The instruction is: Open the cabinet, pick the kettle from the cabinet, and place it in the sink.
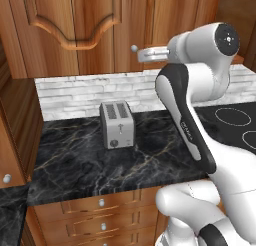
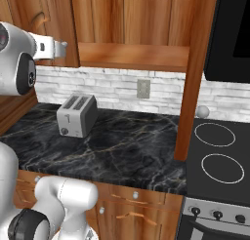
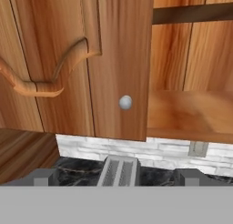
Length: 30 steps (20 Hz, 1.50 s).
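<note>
black marble surface (image 1: 90,165) below white brick wall | toaster (image 1: 117,124) upright on it, stove (image 2: 217,156) to the right | cabinet (image 3: 68,59) above, left door shut, knob (image 3: 125,102) at its lower corner, right side open onto bare shelf (image 3: 191,114) | pincer (image 3: 116,177) spread, holding nothing, facing knob, apart from it

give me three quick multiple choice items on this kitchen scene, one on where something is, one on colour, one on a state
1. Where does the toaster stand?
A. on the stove
B. on the black marble counter
C. on the cabinet shelf

2. What colour is the door knob?
A. silver
B. red
C. black

3. How is the left cabinet door?
A. removed
B. swung fully open
C. closed

Answers: 1 B, it sits on the counter below the brick wall. 2 A, it is round and silvery. 3 C, it lies flat, while the right side shows bare shelf.
</note>
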Tool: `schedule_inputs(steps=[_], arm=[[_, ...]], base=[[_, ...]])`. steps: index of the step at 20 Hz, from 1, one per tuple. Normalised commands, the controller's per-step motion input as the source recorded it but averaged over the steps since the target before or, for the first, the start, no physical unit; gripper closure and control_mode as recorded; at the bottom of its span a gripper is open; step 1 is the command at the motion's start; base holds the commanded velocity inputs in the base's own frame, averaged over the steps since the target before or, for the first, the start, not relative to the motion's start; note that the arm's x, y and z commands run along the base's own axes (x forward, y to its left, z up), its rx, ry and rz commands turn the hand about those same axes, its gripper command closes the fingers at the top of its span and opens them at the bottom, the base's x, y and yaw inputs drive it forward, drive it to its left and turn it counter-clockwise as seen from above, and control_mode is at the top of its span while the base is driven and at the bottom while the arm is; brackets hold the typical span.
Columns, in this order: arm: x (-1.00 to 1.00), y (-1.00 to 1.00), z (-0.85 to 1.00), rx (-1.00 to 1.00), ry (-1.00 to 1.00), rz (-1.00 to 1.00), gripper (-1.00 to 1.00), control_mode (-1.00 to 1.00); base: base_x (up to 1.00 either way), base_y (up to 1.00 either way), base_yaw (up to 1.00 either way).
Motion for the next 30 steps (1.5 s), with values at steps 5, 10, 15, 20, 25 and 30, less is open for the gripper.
schedule_inputs(steps=[5,10,15,20,25,30], arm=[[0.21,0.03,0.07,0.0,0.05,0.0,-1.0,-1.0],[0.16,-0.01,0.03,0.0,0.06,0.0,-1.0,-1.0],[0.15,0.0,0.0,0.0,0.0,0.0,-1.0,-1.0],[0.15,0.02,0.0,-0.01,0.0,-0.01,-1.0,-1.0],[0.06,0.09,-0.02,-0.02,0.0,-0.07,-1.0,-1.0],[0.08,0.02,-0.04,0.0,0.0,-0.09,-1.0,-1.0]], base=[[0.0,0.0,0.0],[0.0,0.0,0.0],[0.0,0.0,0.0],[0.0,0.0,0.0],[0.0,0.0,0.0],[0.0,0.0,0.0]])
